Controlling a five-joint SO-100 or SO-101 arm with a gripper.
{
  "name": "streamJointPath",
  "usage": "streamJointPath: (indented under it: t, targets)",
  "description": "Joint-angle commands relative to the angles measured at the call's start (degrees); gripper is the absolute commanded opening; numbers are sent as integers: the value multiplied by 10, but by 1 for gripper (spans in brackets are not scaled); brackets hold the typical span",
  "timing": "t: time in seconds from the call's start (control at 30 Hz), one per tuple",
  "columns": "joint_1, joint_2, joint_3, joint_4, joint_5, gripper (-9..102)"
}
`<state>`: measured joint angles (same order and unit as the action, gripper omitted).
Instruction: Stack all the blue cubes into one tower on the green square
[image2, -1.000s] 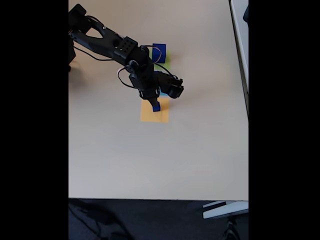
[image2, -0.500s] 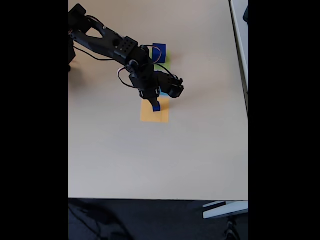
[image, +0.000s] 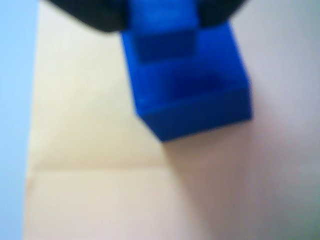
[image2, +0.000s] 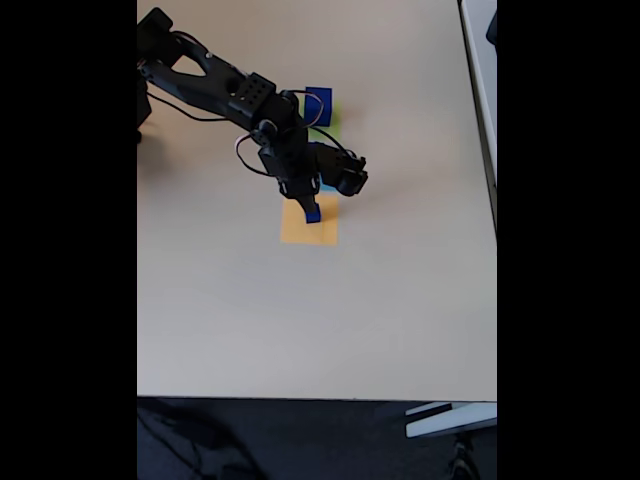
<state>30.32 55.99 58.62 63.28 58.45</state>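
In the wrist view a dark-blue cube (image: 192, 95) looms close and blurred, over the orange square (image: 100, 150). A smaller blue block above it sits between the dark fingers of my gripper (image: 162, 20), which is shut on it. In the fixed view the gripper (image2: 308, 207) reaches down from the upper left and holds this small blue cube (image2: 314, 214) over the top of the orange square (image2: 310, 228). I cannot tell whether the lower cube touches the square. A larger blue cube (image2: 319, 104) stands on the green square (image2: 333, 122) further back.
A light-blue square (image2: 328, 187) lies between the green and orange squares, mostly covered by the gripper; the table shows at the left of the wrist view (image: 15, 100). The beige table (image2: 400, 300) stretches wide in front and to the right.
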Motion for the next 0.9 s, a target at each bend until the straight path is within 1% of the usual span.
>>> streamJointPath:
  t: [0.0,0.87]
  targets:
    - [-5,39,-38,-7,6,6]
    - [-18,51,-38,-19,17,8]
